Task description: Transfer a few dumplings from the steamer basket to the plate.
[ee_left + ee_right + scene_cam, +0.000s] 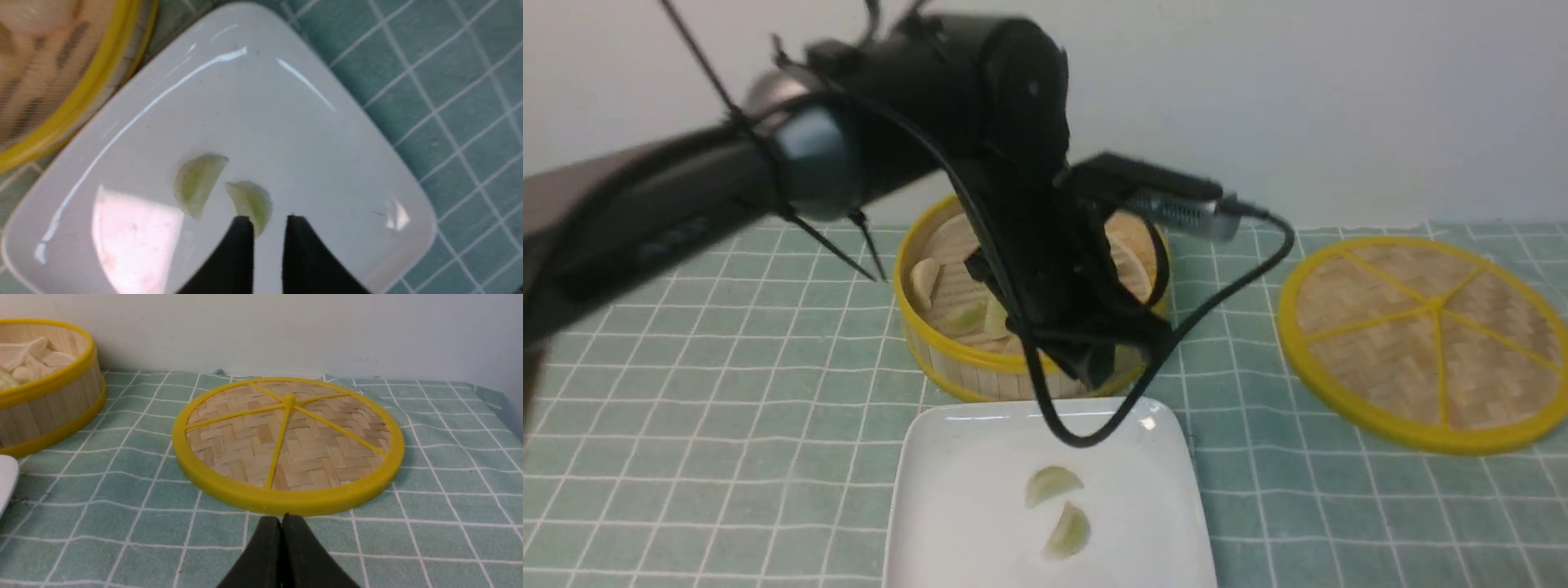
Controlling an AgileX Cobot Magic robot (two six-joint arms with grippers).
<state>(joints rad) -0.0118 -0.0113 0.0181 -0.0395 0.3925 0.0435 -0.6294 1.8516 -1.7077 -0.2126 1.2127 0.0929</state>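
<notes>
The steamer basket (pixel 947 347) stands at mid-table with several pale dumplings (pixel 968 314) on its slatted floor. The white square plate (pixel 964 506) lies just in front of it and holds two pale green dumplings (pixel 1052 483), side by side. My left gripper (pixel 1094 367) hangs over the plate's far edge, in front of the basket. In the left wrist view it (pixel 267 222) is open by a narrow gap and empty, above the plate (pixel 327 143), with one dumpling (pixel 251 202) lying just past a fingertip. My right gripper (pixel 282 517) is shut and empty, low over the cloth.
The flat woven lid (pixel 1421 343) with yellow rim lies to the right of the basket, right in front of my right gripper in its view (pixel 288 441). A green checked cloth (pixel 727 392) covers the table. A white wall stands behind. My left arm's cable loops over the plate.
</notes>
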